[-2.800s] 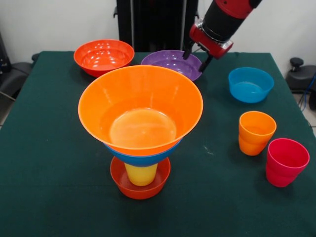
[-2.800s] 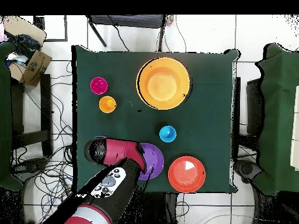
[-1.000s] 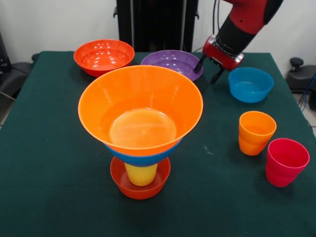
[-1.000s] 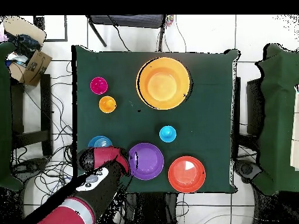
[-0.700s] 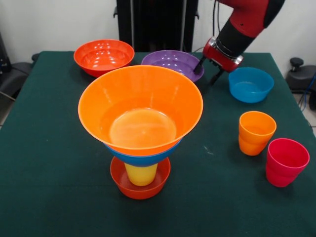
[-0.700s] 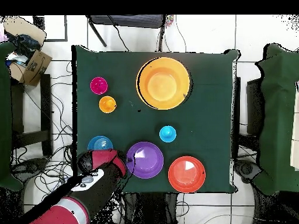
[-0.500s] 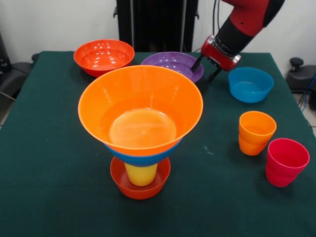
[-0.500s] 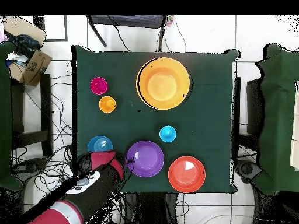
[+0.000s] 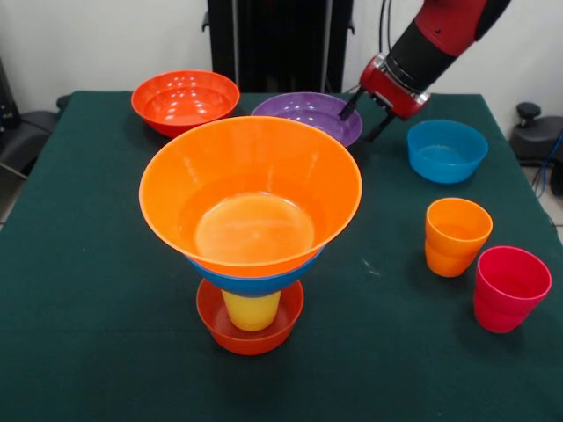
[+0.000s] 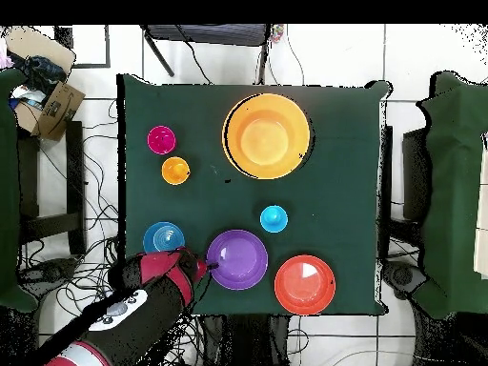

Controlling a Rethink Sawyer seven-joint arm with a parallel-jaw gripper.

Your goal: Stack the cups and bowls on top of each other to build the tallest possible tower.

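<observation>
While the end effector point(image 9: 366, 116) hangs spread and empty at the glossy purple bowl's point(image 9: 307, 114) three o'clock rim, the flared tower point(image 9: 252, 220) stands on the green-clothed bench point(image 9: 88, 264)

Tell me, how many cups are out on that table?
4: a yellow cup under the stacked bowls, an orange cup and a red cup side by side, and a blue cup seen only from overhead.

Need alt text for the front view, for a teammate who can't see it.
A tower of nested bowls on a yellow cup stands on a green table. Behind it, the open gripper hovers by the purple bowl, with loose bowls and cups around.
</observation>
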